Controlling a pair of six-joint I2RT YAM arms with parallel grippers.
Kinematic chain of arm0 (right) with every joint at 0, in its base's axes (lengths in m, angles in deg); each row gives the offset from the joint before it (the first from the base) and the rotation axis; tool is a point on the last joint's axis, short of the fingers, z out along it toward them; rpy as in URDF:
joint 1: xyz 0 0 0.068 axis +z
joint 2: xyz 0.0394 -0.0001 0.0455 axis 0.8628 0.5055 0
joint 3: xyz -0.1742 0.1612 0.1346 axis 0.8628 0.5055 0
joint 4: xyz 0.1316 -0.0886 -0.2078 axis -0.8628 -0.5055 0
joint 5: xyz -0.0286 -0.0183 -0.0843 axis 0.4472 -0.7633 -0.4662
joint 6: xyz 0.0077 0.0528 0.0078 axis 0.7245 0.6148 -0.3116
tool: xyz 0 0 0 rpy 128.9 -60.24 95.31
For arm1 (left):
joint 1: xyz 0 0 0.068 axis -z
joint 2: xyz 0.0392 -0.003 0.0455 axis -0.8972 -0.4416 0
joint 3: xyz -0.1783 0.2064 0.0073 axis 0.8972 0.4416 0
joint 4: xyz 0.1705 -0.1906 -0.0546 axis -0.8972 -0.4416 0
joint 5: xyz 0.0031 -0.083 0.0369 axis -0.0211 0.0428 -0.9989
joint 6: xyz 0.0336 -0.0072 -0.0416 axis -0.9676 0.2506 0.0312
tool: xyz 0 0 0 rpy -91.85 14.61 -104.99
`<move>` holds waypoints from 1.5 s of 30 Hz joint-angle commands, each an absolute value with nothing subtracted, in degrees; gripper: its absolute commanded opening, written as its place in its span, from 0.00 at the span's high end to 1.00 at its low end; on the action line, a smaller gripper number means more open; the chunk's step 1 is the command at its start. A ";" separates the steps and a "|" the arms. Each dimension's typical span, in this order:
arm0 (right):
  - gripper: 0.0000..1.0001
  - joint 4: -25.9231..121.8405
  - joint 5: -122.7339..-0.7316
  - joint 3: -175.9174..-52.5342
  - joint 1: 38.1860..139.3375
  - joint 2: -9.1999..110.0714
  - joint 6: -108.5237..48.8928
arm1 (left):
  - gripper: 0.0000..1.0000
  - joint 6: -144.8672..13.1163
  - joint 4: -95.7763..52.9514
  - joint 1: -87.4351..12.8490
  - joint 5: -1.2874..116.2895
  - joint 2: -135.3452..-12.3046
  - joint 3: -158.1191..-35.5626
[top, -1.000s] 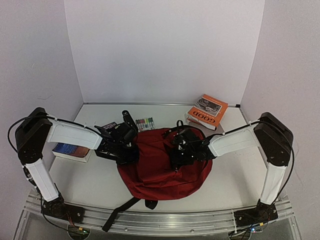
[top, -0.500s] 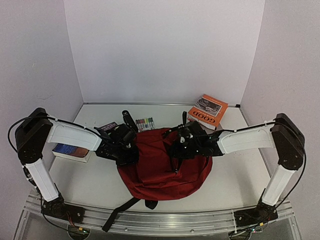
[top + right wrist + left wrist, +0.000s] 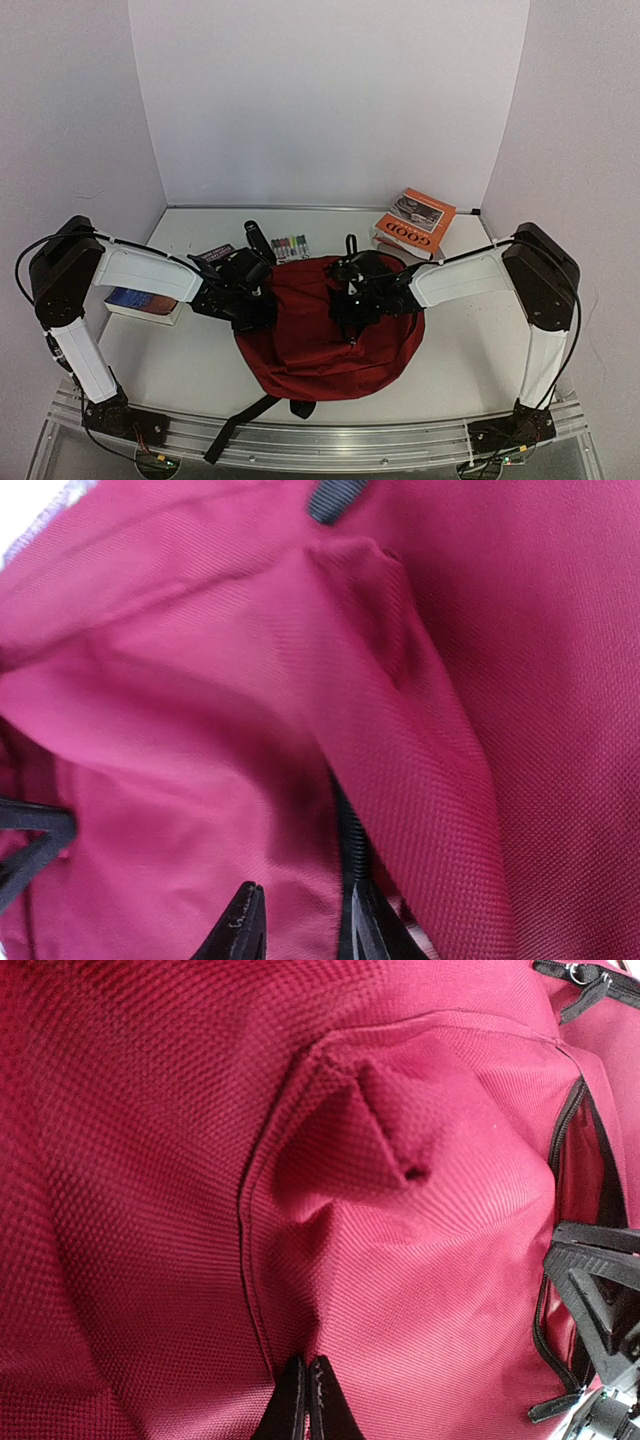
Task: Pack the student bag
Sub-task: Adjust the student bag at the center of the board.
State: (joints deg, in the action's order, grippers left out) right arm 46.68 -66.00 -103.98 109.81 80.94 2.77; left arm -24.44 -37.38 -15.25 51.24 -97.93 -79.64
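One orange book (image 3: 415, 225), beyond the student bag (image 3: 320, 335), shows only from overhead.

Pulled back in at the elbow after that stretch half a second ago, lol. Ended up with the right gripper (image 3: 347, 300) lower again and further left over the student bag (image 3: 320, 350) than a second back. Shifted the black top loop (image 3: 350, 244) left too.

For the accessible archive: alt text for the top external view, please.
A dark red bag lies on the table, the left gripper at its left edge, the right gripper on its far half. Markers and an orange book lie behind it.
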 commanded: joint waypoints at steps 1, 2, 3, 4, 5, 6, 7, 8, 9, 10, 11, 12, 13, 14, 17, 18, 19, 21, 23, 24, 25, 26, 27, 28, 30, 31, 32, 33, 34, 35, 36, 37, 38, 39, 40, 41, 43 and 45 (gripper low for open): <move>0.69 44.85 -69.03 -106.48 109.85 82.36 2.09 | 1.00 -23.84 -38.02 -15.62 51.73 -96.42 -78.55; 0.69 44.75 -69.15 -106.52 109.85 82.65 2.05 | 1.00 -23.84 -38.02 -15.62 51.78 -96.42 -78.46; 0.69 44.73 -69.27 -106.49 109.80 82.88 1.98 | 1.00 -23.84 -38.02 -15.66 51.79 -96.45 -78.38; 0.69 44.74 -69.33 -106.45 109.73 83.14 1.91 | 1.00 -23.84 -38.02 -15.70 51.78 -96.51 -78.33; 0.69 44.70 -69.25 -106.46 109.66 83.52 1.90 | 1.00 -23.83 -38.02 -15.71 51.75 -96.55 -78.31; 0.69 44.69 -68.92 -106.55 109.58 83.95 1.72 | 1.00 -23.79 -38.00 -15.72 51.78 -96.57 -78.27; 0.68 44.69 -68.46 -106.72 109.51 84.48 1.56 | 1.00 -23.76 -37.94 -15.72 51.79 -96.59 -78.21; 0.69 44.73 -67.98 -106.94 109.54 84.97 1.40 | 1.00 -23.75 -37.93 -15.72 51.79 -96.69 -78.16; 0.69 44.71 -67.70 -107.16 109.51 85.44 1.28 | 1.00 -23.75 -37.93 -15.79 51.87 -96.73 -78.18; 0.69 44.69 -67.66 -107.29 109.50 85.73 1.23 | 1.00 -23.75 -37.93 -15.80 51.87 -96.78 -78.11; 0.69 44.72 -67.68 -107.38 109.48 85.91 1.21 | 1.00 -23.75 -37.93 -15.86 51.88 -96.78 -78.11; 0.69 44.72 -67.70 -107.45 109.48 86.09 1.11 | 1.00 -23.75 -37.85 -15.89 51.87 -96.85 -78.02; 0.69 44.73 -67.62 -107.56 109.44 86.25 1.02 | 1.00 -23.75 -37.76 -15.89 51.91 -96.89 -77.96; 0.69 44.79 -67.27 -107.67 109.46 86.38 0.85 | 1.00 -23.75 -37.69 -15.89 51.94 -96.90 -77.92; 0.71 45.38 -64.67 -108.01 109.47 86.86 0.10 | 1.00 -23.75 -37.43 -16.03 52.09 -97.07 -77.79; 0.74 45.83 -63.65 -107.99 109.44 86.88 -0.14 | 1.00 -23.75 -37.29 -16.09 52.16 -97.10 -77.79; 0.79 46.40 -62.52 -107.82 109.46 86.61 -0.22 | 1.00 -23.75 -37.09 -16.13 52.24 -97.16 -77.75; 0.88 47.74 -60.50 -107.18 109.46 85.47 -0.19 | 1.00 -23.75 -36.80 -16.27 52.32 -97.23 -77.72; 0.94 49.61 -58.77 -106.22 109.47 83.72 0.15 | 1.00 -23.75 -36.69 -16.47 52.33 -97.16 -77.63; 0.97 50.54 -57.80 -105.68 109.50 82.65 0.38 | 1.00 -23.75 -36.60 -16.56 52.33 -97.07 -77.62; 0.99 51.15 -56.80 -105.31 109.44 81.47 0.63 | 1.00 -23.75 -36.52 -16.62 52.30 -97.00 -77.55; 1.00 51.72 -55.57 -104.78 109.42 80.22 0.98 | 1.00 -23.79 -36.52 -16.67 52.26 -96.80 -77.45; 1.00 52.46 -54.63 -104.40 109.41 78.60 1.31 | 1.00 -23.76 -36.52 -16.79 52.19 -96.68 -77.35; 1.00 52.98 -53.80 -104.02 109.46 77.43 1.73 | 1.00 -23.76 -36.43 -16.90 52.13 -96.50 -77.09; 1.00 53.83 -52.17 -103.40 109.46 74.87 2.48 | 1.00 -23.73 -36.40 -17.15 52.01 -95.98 -76.61; 1.00 54.17 -51.65 -103.17 109.44 73.84 2.88 | 1.00 -23.70 -36.36 -17.30 51.94 -95.72 -76.35; 1.00 54.41 -51.20 -102.93 109.41 73.01 3.26 | 1.00 -23.66 -36.35 -17.46 51.88 -95.45 -76.06; 1.00 54.78 -50.57 -102.70 109.44 72.06 3.73 | 1.00 -23.63 -36.31 -17.60 51.84 -95.15 -75.82; 1.00 55.30 -50.05 -102.52 109.45 71.16 4.16 | 1.00 -23.60 -36.32 -17.75 51.82 -94.91 -75.62; 1.00 55.83 -49.53 -102.31 109.48 70.46 4.50 | 1.00 -23.59 -36.33 -17.90 51.84 -94.64 -75.43; 1.00 56.22 -49.18 -102.08 109.46 69.98 4.86 | 1.00 -23.58 -36.31 -17.98 51.86 -94.37 -75.21; 1.00 56.35 -49.11 -101.96 109.43 69.79 5.10 | 1.00 -23.61 -36.32 -18.00 51.89 -94.05 -75.06; 1.00 56.37 -49.17 -101.91 109.43 69.77 5.25 | 0.99 -23.72 -36.37 -18.01 51.98 -93.69 -75.01; 1.00 56.38 -49.35 -101.88 109.43 69.92 5.37 | 0.98 -23.87 -36.46 -18.02 52.10 -93.28 -75.01; 1.00 56.38 -49.52 -101.85 109.42 70.29 5.53 | 0.95 -24.12 -36.65 -18.00 52.18 -92.66 -75.03; 1.00 56.38 -49.65 -101.80 109.42 70.70 5.70 | 0.93 -24.44 -36.86 -17.99 52.25 -92.02 -75.09; 1.00 56.38 -49.68 -101.87 109.42 71.59 6.24 | 0.86 -25.09 -37.72 -18.08 52.11 -89.67 -75.03; 1.00 56.38 -49.79 -101.88 109.42 72.15 6.84 | 0.78 -25.72 -38.97 -18.05 51.52 -86.57 -74.80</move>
